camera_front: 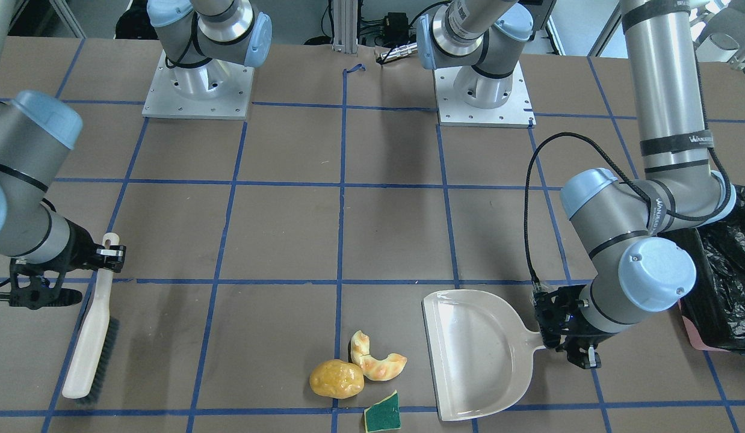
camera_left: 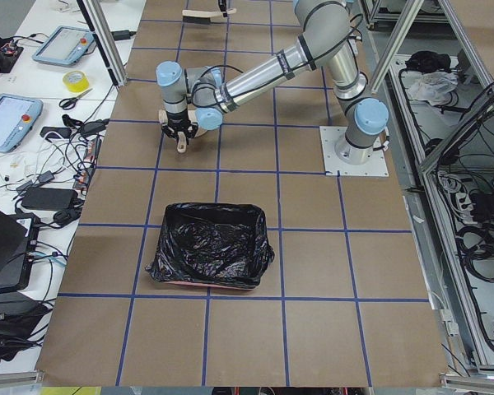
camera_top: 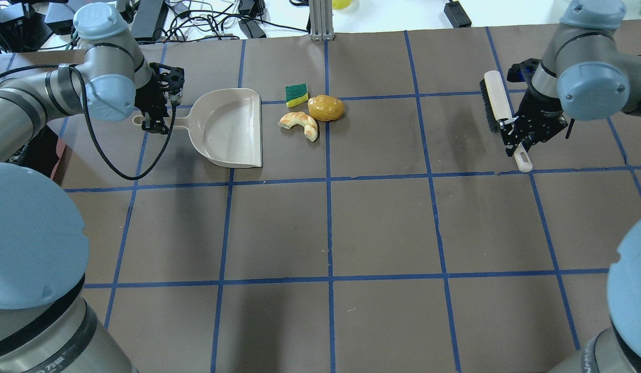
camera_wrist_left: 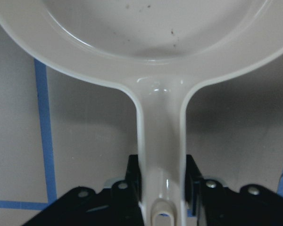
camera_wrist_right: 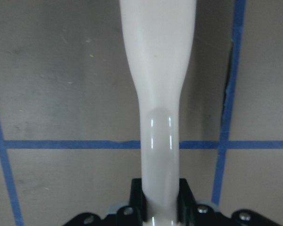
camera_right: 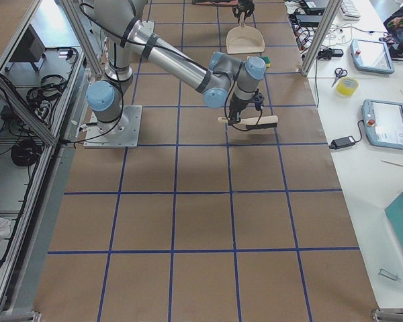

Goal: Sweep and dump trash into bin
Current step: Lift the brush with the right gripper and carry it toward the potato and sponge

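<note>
- left gripper [camera_top: 157,120] clamped on the dustpan [camera_top: 227,129] handle
- right gripper [camera_top: 512,135] clamped on the brush [camera_top: 495,98] handle
- potato [camera_top: 325,108], croissant [camera_top: 300,123], sponge [camera_top: 296,95] — just beside the dustpan's open edge

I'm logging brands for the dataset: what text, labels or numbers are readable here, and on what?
"WAN...": white print on a black strap round the left arm; the remaining letters are too blurred.
Small print low on the same arm in the overhead view: unreadable.
No text on the dustpan, brush, trash or bin.
</note>
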Robot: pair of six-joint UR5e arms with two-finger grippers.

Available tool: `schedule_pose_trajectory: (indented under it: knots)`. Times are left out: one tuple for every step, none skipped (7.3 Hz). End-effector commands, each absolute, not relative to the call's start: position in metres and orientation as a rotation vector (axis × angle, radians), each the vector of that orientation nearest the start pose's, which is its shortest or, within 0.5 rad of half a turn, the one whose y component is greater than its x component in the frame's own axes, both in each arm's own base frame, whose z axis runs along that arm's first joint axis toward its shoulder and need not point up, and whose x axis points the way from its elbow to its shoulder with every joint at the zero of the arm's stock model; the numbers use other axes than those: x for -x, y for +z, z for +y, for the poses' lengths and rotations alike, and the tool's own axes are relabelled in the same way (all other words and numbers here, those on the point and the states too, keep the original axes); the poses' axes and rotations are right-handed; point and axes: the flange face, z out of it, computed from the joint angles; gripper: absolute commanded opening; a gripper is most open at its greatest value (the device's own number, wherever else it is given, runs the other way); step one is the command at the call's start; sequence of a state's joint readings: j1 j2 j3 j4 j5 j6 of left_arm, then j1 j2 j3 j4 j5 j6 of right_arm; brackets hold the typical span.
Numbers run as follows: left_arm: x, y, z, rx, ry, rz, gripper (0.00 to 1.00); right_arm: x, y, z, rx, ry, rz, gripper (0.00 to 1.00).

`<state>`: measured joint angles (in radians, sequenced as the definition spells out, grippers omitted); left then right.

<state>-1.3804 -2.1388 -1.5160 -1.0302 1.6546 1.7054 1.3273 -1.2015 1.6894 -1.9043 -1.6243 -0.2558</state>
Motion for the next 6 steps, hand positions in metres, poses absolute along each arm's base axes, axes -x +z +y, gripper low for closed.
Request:
schedule_pose_trajectory:
  knots:
    - [-0.003, 0.234, -0.684, -2.104, 0.086, 2.227, 0.13, -0.085, 0.273, -0.6, 0.066, 0.237, 3.145, 0.0]
    - [-0.001, 0.234, -0.684, -2.102, 0.087, 2.231, 0.13, -0.12, 0.275, -0.6, 0.035, 0.26, 3.133, 0.0]
    - [0.003, 0.239, -0.687, -2.112, 0.095, 2.23, 0.12, -0.147, 0.273, -0.603, 0.027, 0.297, 3.089, 0.0]
    - [0.013, 0.25, -0.694, -2.11, 0.126, 2.253, 0.12, -0.176, 0.264, -0.608, 0.006, 0.313, 3.085, 0.0]
    - [0.016, 0.251, -0.695, -2.101, 0.162, 2.246, 0.11, -0.195, 0.258, -0.615, -0.024, 0.318, 3.094, 0.0]
    - [0.016, 0.251, -0.695, -2.096, 0.168, 2.247, 0.11, -0.208, 0.259, -0.619, -0.042, 0.322, 3.096, 0.0]
